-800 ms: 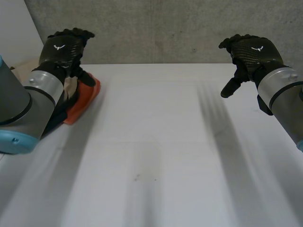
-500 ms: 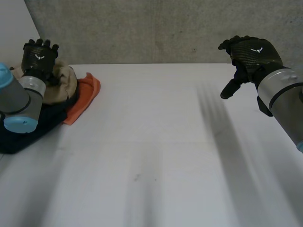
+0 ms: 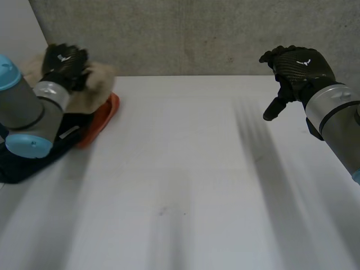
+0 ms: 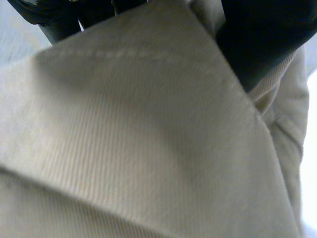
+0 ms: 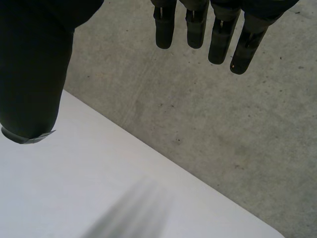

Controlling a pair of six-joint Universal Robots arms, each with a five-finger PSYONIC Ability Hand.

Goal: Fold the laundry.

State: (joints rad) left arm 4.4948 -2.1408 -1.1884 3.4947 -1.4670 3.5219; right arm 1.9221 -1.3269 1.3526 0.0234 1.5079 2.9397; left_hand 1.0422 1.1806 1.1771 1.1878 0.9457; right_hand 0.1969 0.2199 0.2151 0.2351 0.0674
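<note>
A pile of laundry lies at the table's far left corner. On top is a beige ribbed cloth (image 3: 99,83), over an orange cloth (image 3: 104,110) and a dark navy one (image 3: 34,160). My left hand (image 3: 64,61) is over the pile, shut on the beige cloth and holding it raised. In the left wrist view the beige cloth (image 4: 148,139) is pinched between the thumb (image 4: 262,44) and the fingers (image 4: 57,22). My right hand (image 3: 298,64) hovers open above the table's far right, its fingers (image 5: 198,25) straight and holding nothing.
The white table (image 3: 185,169) stretches bare from the pile across to the right arm. A grey concrete floor lies beyond its far edge, and the same edge (image 5: 163,168) shows below my right hand.
My left hand swung left onto the pile, closed on the beige cloth and now lifts it up and slightly right. The right hand has stayed where it was.
</note>
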